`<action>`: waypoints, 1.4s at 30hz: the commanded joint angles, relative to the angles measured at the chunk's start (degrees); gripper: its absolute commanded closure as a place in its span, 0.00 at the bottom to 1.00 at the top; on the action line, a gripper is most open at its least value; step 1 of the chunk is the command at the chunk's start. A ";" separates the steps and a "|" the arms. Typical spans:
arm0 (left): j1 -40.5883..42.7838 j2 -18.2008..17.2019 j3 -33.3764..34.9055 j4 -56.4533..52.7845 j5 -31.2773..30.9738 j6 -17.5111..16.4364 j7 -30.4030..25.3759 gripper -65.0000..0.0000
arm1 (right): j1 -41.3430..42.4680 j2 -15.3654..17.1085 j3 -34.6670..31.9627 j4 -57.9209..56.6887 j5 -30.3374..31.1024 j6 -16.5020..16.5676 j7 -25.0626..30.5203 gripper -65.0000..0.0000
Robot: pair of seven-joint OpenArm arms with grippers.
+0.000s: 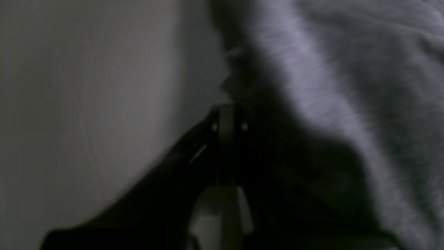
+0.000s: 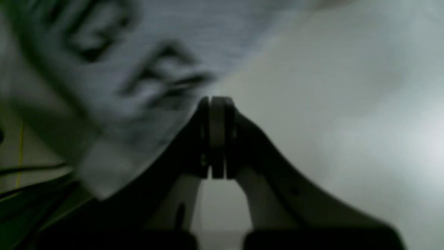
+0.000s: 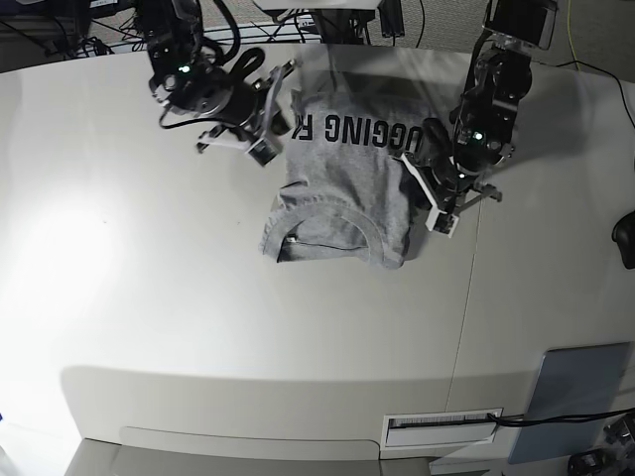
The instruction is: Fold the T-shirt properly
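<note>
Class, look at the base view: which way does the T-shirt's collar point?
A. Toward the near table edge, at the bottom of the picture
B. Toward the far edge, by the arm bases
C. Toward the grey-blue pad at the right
A: the T-shirt has its ribbed collar at the lower end, with the black lettering farther up.

The T-shirt [image 3: 342,178] bears black capitals, partly hidden, reading "UGGING F".
</note>
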 commanded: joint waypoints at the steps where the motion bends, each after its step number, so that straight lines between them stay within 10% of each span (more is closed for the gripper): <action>1: 0.55 -0.35 -0.44 2.54 -0.55 -0.52 -1.16 1.00 | 0.04 0.20 2.40 1.81 0.11 -0.24 1.07 1.00; 12: 21.33 -2.38 -12.24 17.77 -5.90 -1.18 -1.33 1.00 | -13.44 0.17 29.40 11.41 0.79 -0.39 0.87 1.00; 25: 50.27 0.20 -28.44 19.54 -14.05 -19.28 -1.57 1.00 | -45.03 -2.54 42.32 15.89 4.39 -0.37 -0.39 1.00; 29: 53.29 1.46 -27.15 11.04 -14.12 -27.58 -1.55 1.00 | -49.16 -6.10 42.27 9.33 3.63 1.97 -0.20 1.00; 34: 48.52 1.42 -22.29 -9.57 -13.90 -29.29 -6.03 1.00 | -44.76 -6.78 42.27 -8.28 0.31 5.44 5.99 1.00; 42: 31.95 1.62 -16.90 -47.41 -3.56 -32.87 -27.43 1.00 | -26.60 -4.17 42.27 -43.93 -5.57 10.05 15.61 1.00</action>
